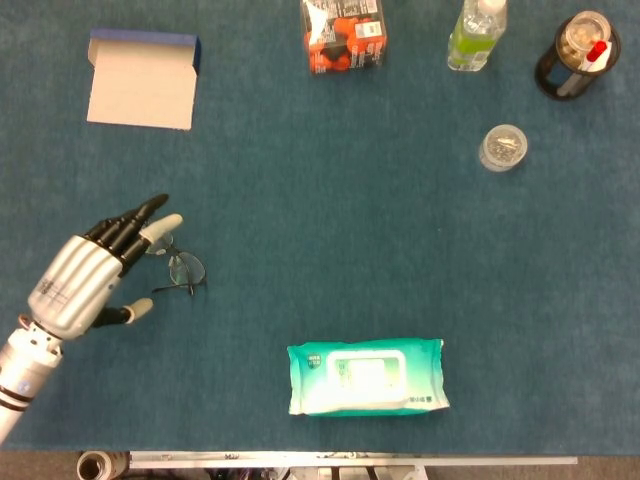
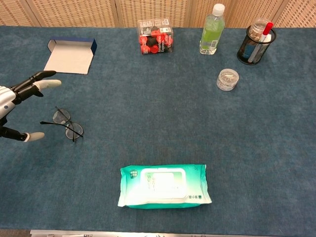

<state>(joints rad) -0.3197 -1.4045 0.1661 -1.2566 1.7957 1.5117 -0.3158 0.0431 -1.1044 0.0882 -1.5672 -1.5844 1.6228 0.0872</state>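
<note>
Glasses [image 1: 176,264] beside spread left hand [image 1: 85,283]

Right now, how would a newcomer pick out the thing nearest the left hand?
On the blue table, look near its left edge, below the open white box. Beside the left hand lie thin wire-framed eyeglasses, the only flat, see-through item there.

Thin wire-rimmed glasses [image 1: 176,264] on the blue bench

They lie flat with round clear lenses, one dark temple arm folded out, just beside the left hand's [image 1: 82,281] spread fingertips.
</note>
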